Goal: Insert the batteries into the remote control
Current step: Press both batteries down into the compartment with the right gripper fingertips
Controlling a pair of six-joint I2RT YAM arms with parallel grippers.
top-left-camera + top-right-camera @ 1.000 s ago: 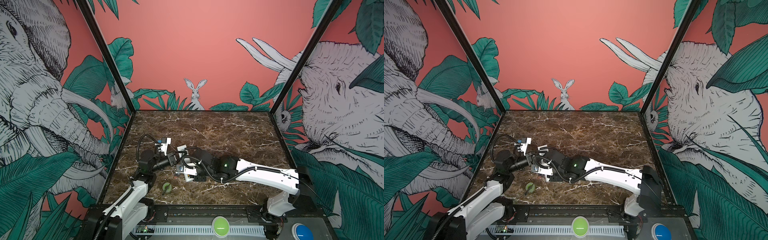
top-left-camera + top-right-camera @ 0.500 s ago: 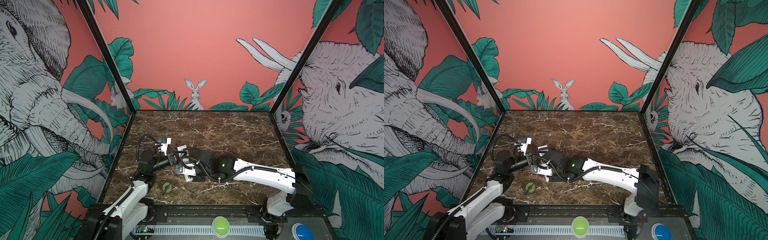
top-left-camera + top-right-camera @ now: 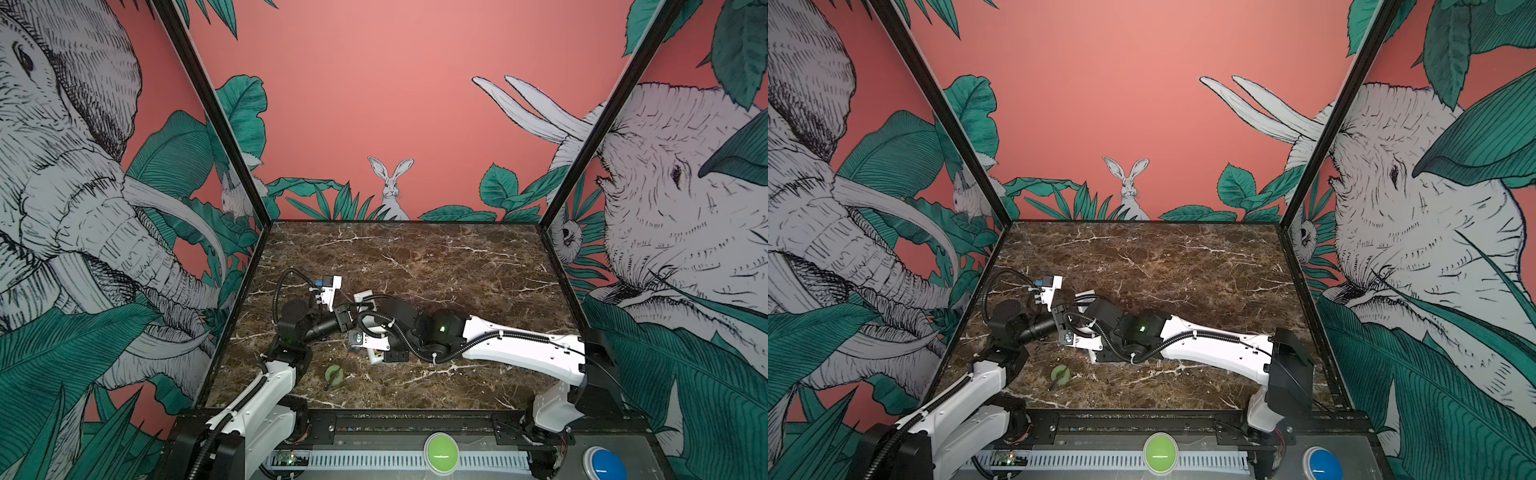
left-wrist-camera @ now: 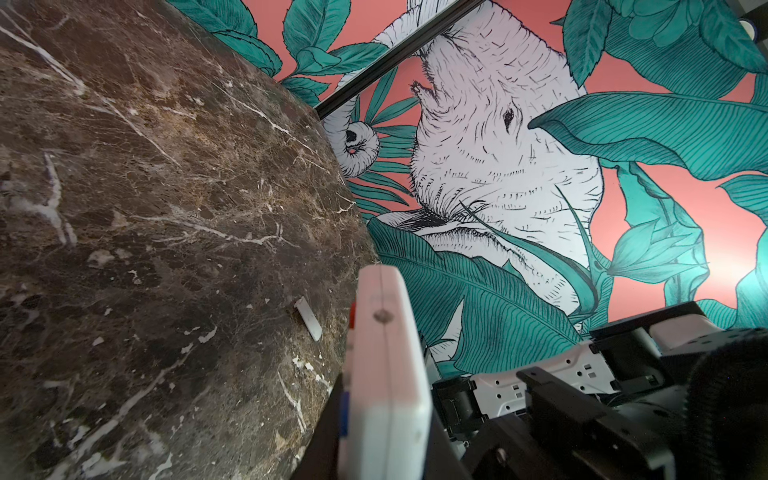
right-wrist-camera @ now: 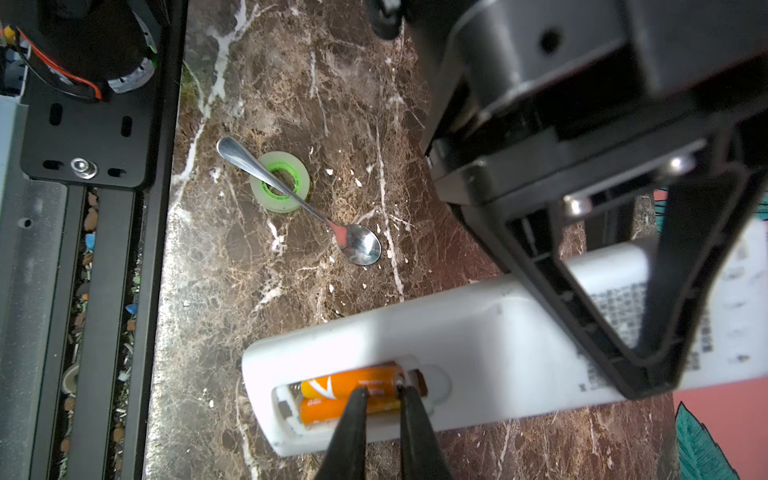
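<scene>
Right gripper (image 5: 380, 388) tips, a narrow gap between them, sit over the batteries (image 5: 351, 384), both lying side by side in the open bay of the remote control (image 5: 478, 345). Whether they pinch one, I cannot tell. Left gripper (image 5: 648, 299) is clamped on the remote's far half. Batteries run lengthwise along the remote; the spoon (image 5: 299, 201) lies well clear of it.

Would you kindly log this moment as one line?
left pincer: shut on remote control | right pincer: at batteries | cover: off
</scene>
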